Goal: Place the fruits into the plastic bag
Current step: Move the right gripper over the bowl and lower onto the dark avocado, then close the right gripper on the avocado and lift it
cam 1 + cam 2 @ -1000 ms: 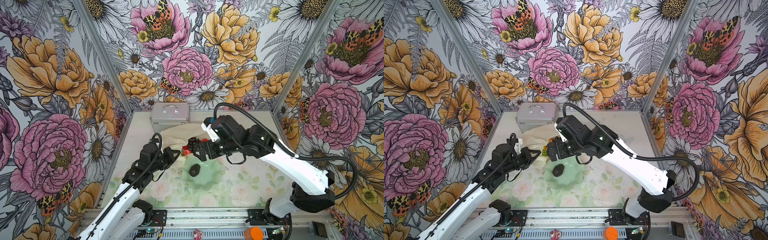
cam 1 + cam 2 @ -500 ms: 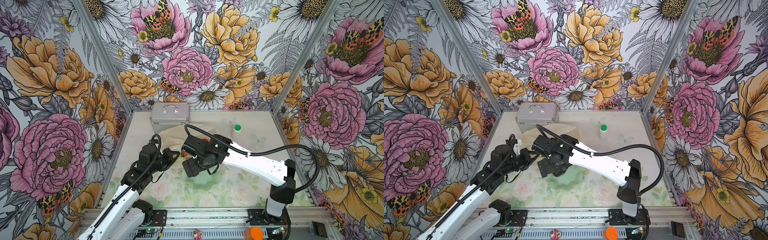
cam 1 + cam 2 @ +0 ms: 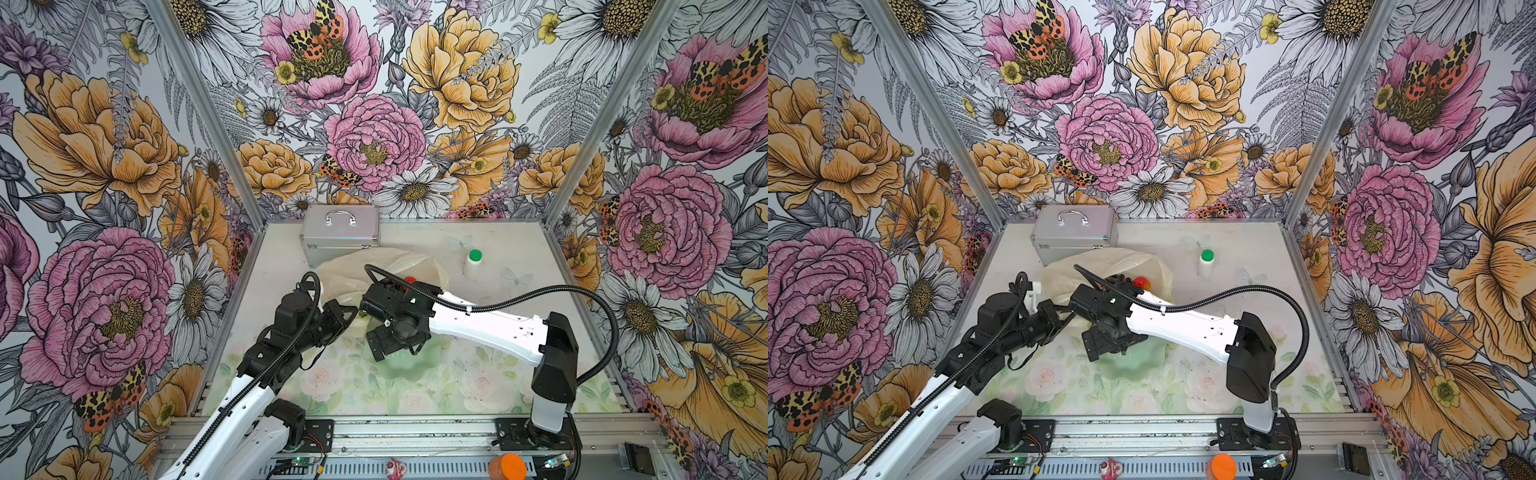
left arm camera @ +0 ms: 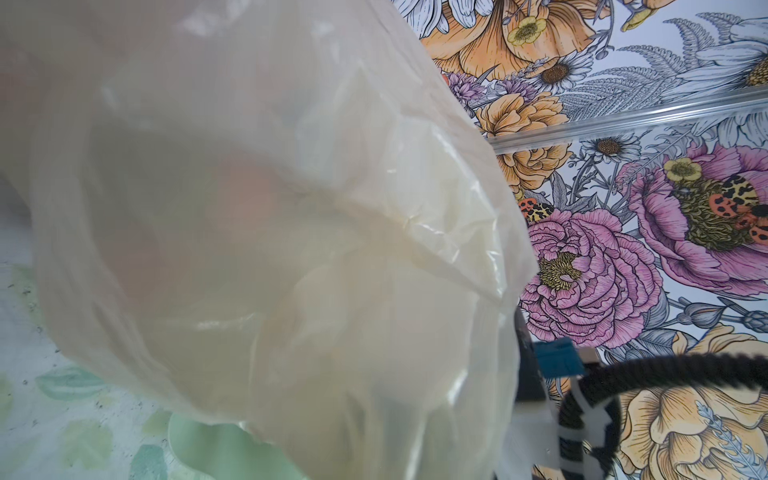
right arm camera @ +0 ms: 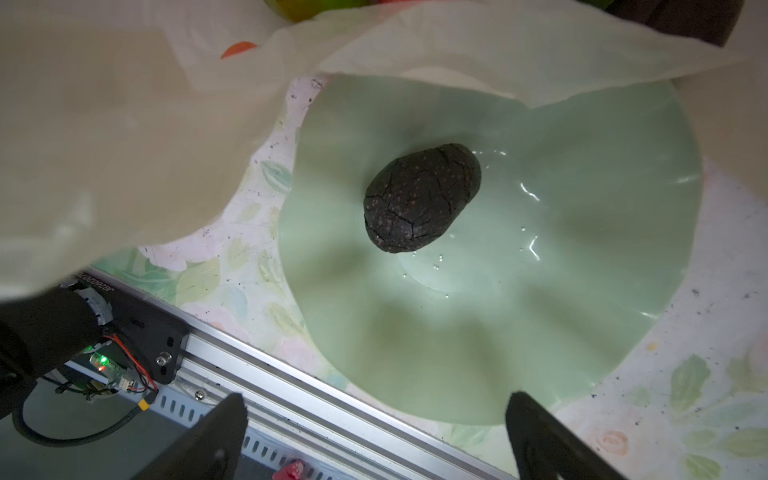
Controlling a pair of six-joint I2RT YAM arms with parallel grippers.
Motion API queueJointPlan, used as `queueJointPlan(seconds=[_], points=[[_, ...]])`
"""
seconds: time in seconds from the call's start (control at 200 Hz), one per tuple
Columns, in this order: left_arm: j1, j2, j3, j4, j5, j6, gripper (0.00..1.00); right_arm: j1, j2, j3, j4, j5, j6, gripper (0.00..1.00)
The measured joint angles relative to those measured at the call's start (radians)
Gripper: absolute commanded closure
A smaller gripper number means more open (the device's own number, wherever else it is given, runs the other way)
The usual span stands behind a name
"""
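The plastic bag (image 3: 374,266) lies crumpled and pale yellow behind the green bowl (image 3: 411,365). My left gripper (image 3: 351,311) is shut on its near edge, holding it up. The film fills the left wrist view (image 4: 291,208) and hides the fingers there. Inside the bag shows a red fruit (image 3: 1142,283). A dark brown avocado (image 5: 422,197) lies in the middle of the bowl (image 5: 498,332). My right gripper (image 5: 376,411) hangs open above it with nothing between its fingers. Both top views have that gripper (image 3: 380,353) covering the avocado.
A silver metal case (image 3: 340,232) stands at the back left, just behind the bag. A white bottle with a green cap (image 3: 473,264) stands at the back right. The bag's edge (image 5: 124,124) overhangs the bowl's far rim. The metal front rail (image 5: 291,399) runs close by.
My right arm has swung down from above the bag's mouth to over the bowl, and now covers the avocado in both top views. The left arm has stayed still.
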Motion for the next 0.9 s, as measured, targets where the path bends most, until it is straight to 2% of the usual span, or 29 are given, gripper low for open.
queueJointPlan(seconds=[0.49,0.9], points=[[0.006,0.016,0.001,-0.014,0.000,0.004,1.00,-0.087,0.092,-0.062,0.141,-0.007,0.015,0.04],[0.019,0.035,0.001,-0.016,0.001,0.020,1.00,-0.101,0.168,-0.063,0.197,-0.011,0.019,0.09]])
